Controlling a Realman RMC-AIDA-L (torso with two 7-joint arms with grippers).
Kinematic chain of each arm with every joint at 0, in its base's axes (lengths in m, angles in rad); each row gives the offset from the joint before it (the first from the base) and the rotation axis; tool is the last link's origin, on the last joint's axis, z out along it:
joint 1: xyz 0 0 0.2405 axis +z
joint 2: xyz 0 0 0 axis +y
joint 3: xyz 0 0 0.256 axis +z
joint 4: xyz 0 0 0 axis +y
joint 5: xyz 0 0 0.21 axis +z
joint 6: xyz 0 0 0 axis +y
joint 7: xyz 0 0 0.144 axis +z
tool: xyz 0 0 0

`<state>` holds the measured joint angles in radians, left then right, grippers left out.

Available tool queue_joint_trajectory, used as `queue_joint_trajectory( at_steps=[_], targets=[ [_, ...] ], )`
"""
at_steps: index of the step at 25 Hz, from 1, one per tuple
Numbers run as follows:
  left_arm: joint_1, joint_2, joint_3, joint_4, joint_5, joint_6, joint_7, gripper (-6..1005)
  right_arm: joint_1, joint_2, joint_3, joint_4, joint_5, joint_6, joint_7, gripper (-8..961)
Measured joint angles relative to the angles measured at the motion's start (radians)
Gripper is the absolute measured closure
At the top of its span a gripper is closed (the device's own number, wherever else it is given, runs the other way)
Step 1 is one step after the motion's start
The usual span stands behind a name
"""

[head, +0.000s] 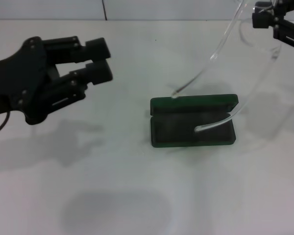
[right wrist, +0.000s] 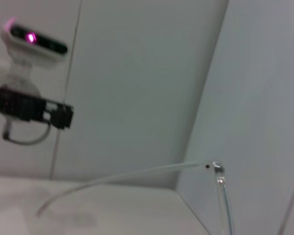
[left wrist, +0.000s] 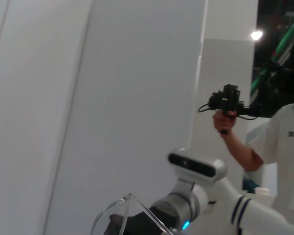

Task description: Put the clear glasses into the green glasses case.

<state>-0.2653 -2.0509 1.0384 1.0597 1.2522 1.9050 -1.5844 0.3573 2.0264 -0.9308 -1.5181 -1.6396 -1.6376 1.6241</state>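
The green glasses case lies open on the white table, its lid folded back on the far side. My right gripper is high at the top right, shut on the front of the clear glasses. Their long arms hang down over the case. One arm tip is at the lid's far left edge and the other tip hangs above the case. The right wrist view shows one arm of the clear glasses. My left gripper hovers open and holding nothing, left of the case.
The left wrist view shows a person holding a camera rig, and the robot's right wrist camera with part of the glasses frame below it. A wall line runs along the table's far edge.
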Motion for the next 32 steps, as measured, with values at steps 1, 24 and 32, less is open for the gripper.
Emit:
queue_joint_trajectory(
  at_steps=[1, 24, 32],
  targets=[
    [-0.005, 0.000, 0.006, 0.000, 0.000, 0.003, -0.006, 668, -0.002, 0.000, -0.015, 0.031, 0.025, 0.000, -0.018, 849],
    [-0.105, -0.033, 0.123, -0.002, -0.002, 0.008, -0.058, 724, 0.073, -0.002, -0.231, 0.436, 0.243, 0.004, -0.297, 850],
    [-0.114, -0.034, 0.123, -0.019, -0.001, 0.005, -0.051, 763, 0.098, -0.002, -0.259, 0.466, 0.244, 0.005, -0.310, 850]
  ],
)
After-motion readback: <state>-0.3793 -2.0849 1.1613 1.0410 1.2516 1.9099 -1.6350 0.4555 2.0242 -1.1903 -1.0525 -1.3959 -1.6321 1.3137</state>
